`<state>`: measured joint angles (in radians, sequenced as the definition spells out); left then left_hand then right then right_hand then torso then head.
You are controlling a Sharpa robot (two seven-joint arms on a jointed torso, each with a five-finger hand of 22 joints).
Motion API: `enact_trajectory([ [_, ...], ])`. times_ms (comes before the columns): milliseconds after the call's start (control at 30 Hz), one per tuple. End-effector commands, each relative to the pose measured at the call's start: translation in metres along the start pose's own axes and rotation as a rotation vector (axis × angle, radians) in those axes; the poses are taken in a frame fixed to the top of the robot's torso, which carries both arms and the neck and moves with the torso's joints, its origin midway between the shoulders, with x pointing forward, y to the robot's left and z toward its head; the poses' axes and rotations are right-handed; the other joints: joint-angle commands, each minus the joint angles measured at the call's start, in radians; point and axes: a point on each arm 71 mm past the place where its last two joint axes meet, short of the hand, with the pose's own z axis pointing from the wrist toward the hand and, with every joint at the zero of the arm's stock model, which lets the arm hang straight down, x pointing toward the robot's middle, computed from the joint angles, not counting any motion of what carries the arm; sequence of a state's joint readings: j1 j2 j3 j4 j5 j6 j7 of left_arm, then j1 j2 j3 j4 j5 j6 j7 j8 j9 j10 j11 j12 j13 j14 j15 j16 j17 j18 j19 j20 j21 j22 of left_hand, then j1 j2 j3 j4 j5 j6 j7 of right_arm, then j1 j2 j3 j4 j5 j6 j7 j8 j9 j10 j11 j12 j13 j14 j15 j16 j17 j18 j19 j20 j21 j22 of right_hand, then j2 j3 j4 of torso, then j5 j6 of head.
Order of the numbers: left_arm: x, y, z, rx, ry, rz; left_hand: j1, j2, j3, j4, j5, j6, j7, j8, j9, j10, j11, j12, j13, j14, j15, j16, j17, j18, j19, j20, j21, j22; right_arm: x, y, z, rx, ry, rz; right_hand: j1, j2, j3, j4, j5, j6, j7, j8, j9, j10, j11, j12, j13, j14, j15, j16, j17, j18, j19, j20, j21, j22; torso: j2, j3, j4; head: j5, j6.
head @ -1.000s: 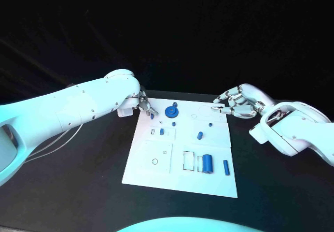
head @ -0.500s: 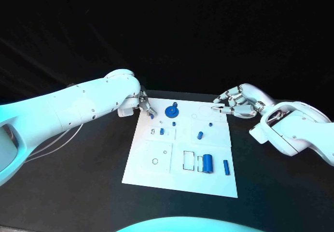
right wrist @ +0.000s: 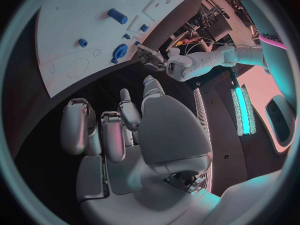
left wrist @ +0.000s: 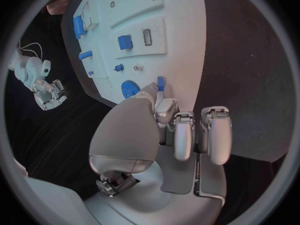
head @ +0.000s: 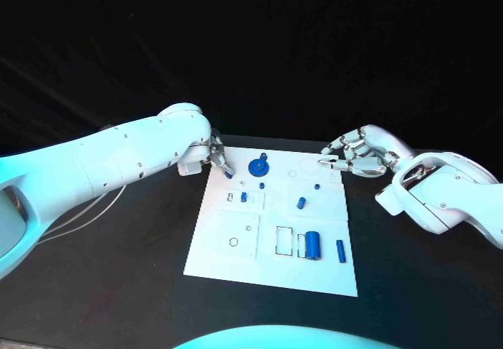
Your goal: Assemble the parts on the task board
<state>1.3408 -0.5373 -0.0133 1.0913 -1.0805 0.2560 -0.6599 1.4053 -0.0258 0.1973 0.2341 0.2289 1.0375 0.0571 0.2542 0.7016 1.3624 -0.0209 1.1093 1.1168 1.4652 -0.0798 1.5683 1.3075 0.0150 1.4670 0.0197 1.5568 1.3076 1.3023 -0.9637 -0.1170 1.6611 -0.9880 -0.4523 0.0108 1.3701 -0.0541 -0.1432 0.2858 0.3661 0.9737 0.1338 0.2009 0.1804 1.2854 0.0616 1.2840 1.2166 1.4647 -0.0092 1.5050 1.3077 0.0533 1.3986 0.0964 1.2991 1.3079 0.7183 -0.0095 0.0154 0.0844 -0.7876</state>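
White task board (head: 275, 251) lies flat in the middle of the black table (head: 126, 291), carrying small blue plastic parts: a round blue gear-like disc (head: 256, 169) near its far edge, a stubby blue cylinder (head: 311, 244) beside a slim blue bar (head: 339, 251) at the near right, and a few tiny blue pegs (head: 301, 203) between. The left hand (head: 216, 158) sits at the board's far left corner; the left wrist view shows a small blue peg (left wrist: 160, 83) pinched at its fingertips (left wrist: 164, 106), just over the board's edge beside the disc. The right hand (head: 356, 155) hovers off the far right corner with fingers curled in loosely and nothing in them. The likely risk is that so light a pinch lets the peg twist or drop as it is brought to its seat, or that the fingers nudge the disc beside it. Which socket the peg is meant for cannot be made out, the arm hides the left hand's palm from the head camera, and whether the peg already touches the board is unclear.
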Motion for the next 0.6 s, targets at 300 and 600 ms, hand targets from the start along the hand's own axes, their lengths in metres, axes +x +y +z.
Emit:
enact_trajectory([
  [300,0.003,0.000,-0.002,0.033,0.034,-0.042,0.031,-0.057,0.265,-0.040,0.009,0.008,0.007,0.002,0.006,-0.001,0.006,-0.014,-0.013,0.106,0.011,0.002,0.263,-0.009,0.088,0.011,-0.001,0.239,0.001,0.001,0.000,-0.011,0.014,-0.008,-0.009,0.002,-0.007,0.000,-0.003,-0.007,0.003,0.005,0.002,0.003,-0.005,0.001,0.003,0.070,-0.006,-0.007,0.115,0.016,0.001,-0.003,-0.001,0.052,-0.001,0.0002,0.0010,0.002,0.000],
  [600,0.009,0.007,-0.015,0.072,0.070,-0.158,-0.045,-0.124,0.443,-0.091,0.005,0.009,0.002,0.038,0.045,0.012,0.003,-0.005,-0.010,0.106,0.007,0.002,0.263,-0.010,0.091,0.009,0.002,0.244,0.001,0.000,-0.001,-0.009,0.012,-0.009,-0.009,0.002,-0.007,0.000,-0.002,-0.007,0.003,0.005,0.002,0.003,-0.005,0.001,0.002,0.070,-0.006,-0.007,0.114,0.017,0.000,-0.003,-0.003,0.051,-0.001,-0.0001,0.0016,0.004,-0.002],
])
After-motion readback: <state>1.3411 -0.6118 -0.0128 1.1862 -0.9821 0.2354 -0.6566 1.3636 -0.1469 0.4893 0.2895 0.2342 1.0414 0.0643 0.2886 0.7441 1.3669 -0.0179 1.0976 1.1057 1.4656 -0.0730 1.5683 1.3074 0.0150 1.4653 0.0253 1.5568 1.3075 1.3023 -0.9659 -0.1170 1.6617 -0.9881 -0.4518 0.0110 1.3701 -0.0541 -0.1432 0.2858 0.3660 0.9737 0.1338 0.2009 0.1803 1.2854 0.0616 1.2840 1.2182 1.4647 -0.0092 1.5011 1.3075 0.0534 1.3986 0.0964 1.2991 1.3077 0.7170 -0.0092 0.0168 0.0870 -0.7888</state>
